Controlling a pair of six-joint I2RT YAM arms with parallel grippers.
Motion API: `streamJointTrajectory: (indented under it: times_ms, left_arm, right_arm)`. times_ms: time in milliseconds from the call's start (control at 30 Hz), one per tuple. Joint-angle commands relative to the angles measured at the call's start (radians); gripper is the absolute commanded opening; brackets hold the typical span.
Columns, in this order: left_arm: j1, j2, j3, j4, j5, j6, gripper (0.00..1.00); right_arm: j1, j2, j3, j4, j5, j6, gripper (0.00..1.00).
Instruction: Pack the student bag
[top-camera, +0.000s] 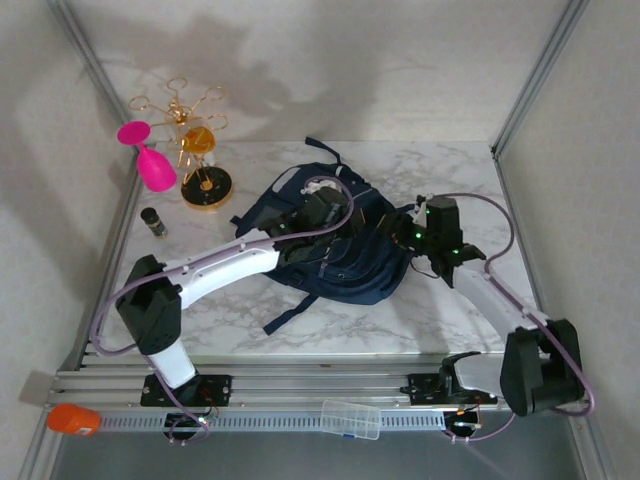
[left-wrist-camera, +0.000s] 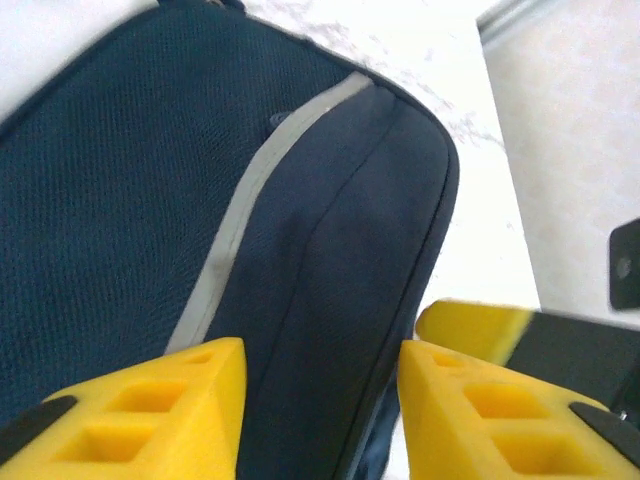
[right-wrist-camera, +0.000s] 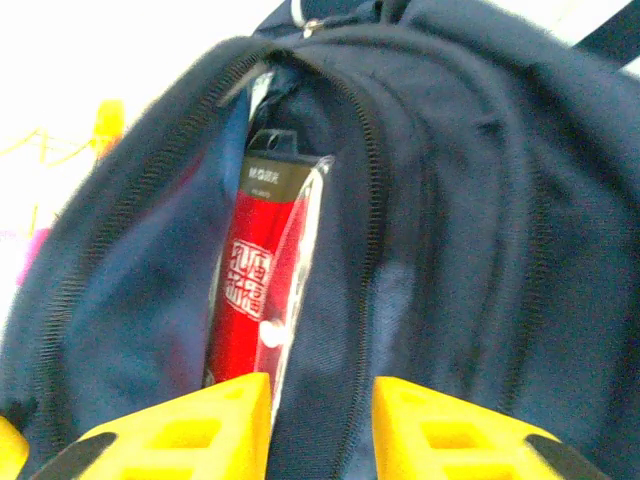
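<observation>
Bag (top-camera: 365, 272), navy, unzipped, grey-striped

top: bright, even, light frm above; soft shadows on wall (top-camera: 300, 60) behind student bag (top-camera: 330, 240) | L wrist: bg right of student bag washed out, foregrnd blurry | R wrist: blown-out white left of student bag, inside dim, soft focus

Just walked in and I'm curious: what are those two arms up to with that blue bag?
Two robot arms are packing the navy student bag on the marble table. The left claw and right claw both hover at its fabric, jaws apart. Through the unzipped opening, a red packaged item sits inside.
</observation>
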Motion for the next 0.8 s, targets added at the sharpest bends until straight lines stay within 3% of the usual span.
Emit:
streamJointTrajectory:
  times_ms: [0, 200, 400, 600, 767]
  left_arm:
    - [0.008, -0.177, -0.138, 0.166, 0.102, -0.050, 0.49]
    - [0.052, -0.375, -0.445, 0.264, 0.025, -0.177, 0.62]
    - [0.104, -0.373, -0.597, 0.362, 0.004, -0.318, 0.65]
    - [0.150, -0.329, -0.653, 0.409, -0.035, -0.386, 0.58]
    - [0.172, -0.248, -0.635, 0.469, 0.010, -0.393, 0.48]
  right_arm:
    - [-0.003, -0.082, -0.010, -0.172, 0.088, -0.112, 0.36]
    - [0.038, -0.177, 0.027, -0.299, 0.162, -0.174, 0.43]
    - [0.274, -0.102, 0.099, -0.427, 0.271, -0.155, 0.51]
    - [0.563, -0.004, 0.143, -0.461, 0.447, -0.041, 0.56]
    - [0.716, 0.122, 0.231, -0.492, 0.594, 0.020, 0.56]
